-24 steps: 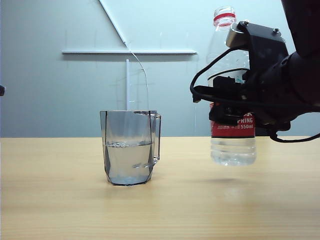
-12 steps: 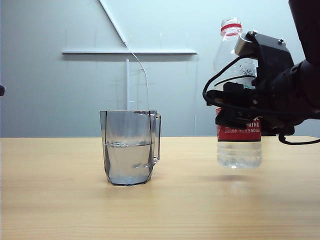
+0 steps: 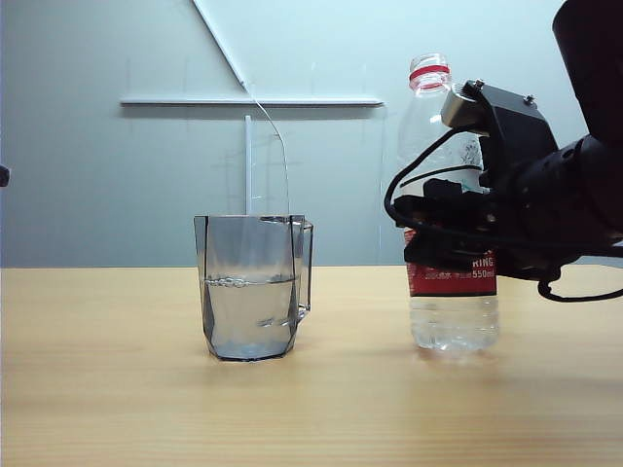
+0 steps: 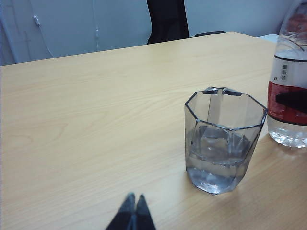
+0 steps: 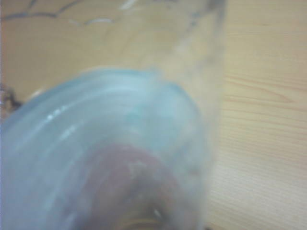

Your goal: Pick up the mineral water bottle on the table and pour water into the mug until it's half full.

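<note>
The mineral water bottle stands upright on the table, right of the mug; it has a red neck ring, no cap, and some water at the bottom. My right gripper is shut on its red label from the right side. The grey faceted mug holds water to about half its height. In the right wrist view the blurred bottle fills the picture and hides the fingers. The left wrist view shows the mug, the bottle beside it, and my left gripper shut and empty, short of the mug.
A grey wall with a white rail stands behind the table. A dark chair back sits beyond the table's far edge. A black cable loop hangs from the right wrist toward the mug side.
The right gripper has come down with the upright bottle, first drifting right, then back left. The bottle hung above the table before; its base now rests on the tabletop. Mug and left gripper are unmoved.
</note>
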`<act>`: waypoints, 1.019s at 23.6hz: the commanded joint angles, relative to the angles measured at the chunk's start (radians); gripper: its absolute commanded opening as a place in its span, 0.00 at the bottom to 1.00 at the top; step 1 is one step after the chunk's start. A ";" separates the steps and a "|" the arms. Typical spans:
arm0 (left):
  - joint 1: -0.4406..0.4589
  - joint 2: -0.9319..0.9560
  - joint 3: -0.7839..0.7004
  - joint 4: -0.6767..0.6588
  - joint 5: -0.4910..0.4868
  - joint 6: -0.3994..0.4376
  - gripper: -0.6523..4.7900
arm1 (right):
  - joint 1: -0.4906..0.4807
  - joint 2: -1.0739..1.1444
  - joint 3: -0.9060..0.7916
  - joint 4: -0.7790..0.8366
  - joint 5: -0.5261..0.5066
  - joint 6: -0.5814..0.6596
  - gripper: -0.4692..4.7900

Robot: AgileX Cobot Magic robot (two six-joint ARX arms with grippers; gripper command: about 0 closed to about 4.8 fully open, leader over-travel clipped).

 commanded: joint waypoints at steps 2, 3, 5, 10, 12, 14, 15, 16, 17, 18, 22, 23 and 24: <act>0.000 0.002 0.002 0.013 0.002 -0.003 0.12 | 0.003 -0.006 -0.027 0.030 -0.003 0.000 0.60; 0.000 0.002 0.002 0.013 0.002 -0.003 0.12 | 0.004 -0.006 -0.039 0.034 -0.003 0.001 0.60; 0.000 0.002 0.002 0.013 0.002 -0.003 0.12 | 0.003 -0.006 -0.063 0.054 -0.003 0.004 0.60; 0.000 0.002 0.002 0.013 0.002 -0.003 0.12 | 0.004 -0.006 -0.126 0.137 -0.003 0.027 0.89; 0.000 0.002 0.002 0.013 0.002 -0.003 0.12 | 0.004 -0.006 -0.148 0.172 -0.003 0.027 0.92; 0.000 0.002 0.002 0.013 0.002 -0.003 0.12 | 0.003 -0.006 -0.153 0.177 -0.003 0.027 0.98; 0.000 0.002 0.002 0.013 0.002 -0.003 0.12 | 0.003 -0.006 -0.154 0.177 -0.003 0.027 1.00; 0.000 0.002 0.002 0.013 0.002 -0.003 0.12 | 0.003 -0.006 -0.154 0.178 -0.003 0.027 1.00; 0.000 0.002 0.002 0.013 0.002 -0.003 0.12 | 0.004 -0.006 -0.154 0.181 -0.003 0.027 1.00; 0.000 0.002 0.002 0.013 0.002 -0.003 0.12 | 0.004 -0.006 -0.154 0.184 -0.003 0.028 1.00; 0.000 0.002 0.002 0.013 0.002 -0.003 0.12 | 0.005 -0.006 -0.155 0.192 -0.003 0.039 1.00; 0.000 0.002 0.002 0.013 0.002 -0.003 0.12 | 0.005 -0.006 -0.156 0.196 -0.003 0.045 1.00; 0.000 0.002 0.002 0.013 0.002 -0.003 0.12 | 0.005 -0.006 -0.160 0.206 -0.003 0.052 1.00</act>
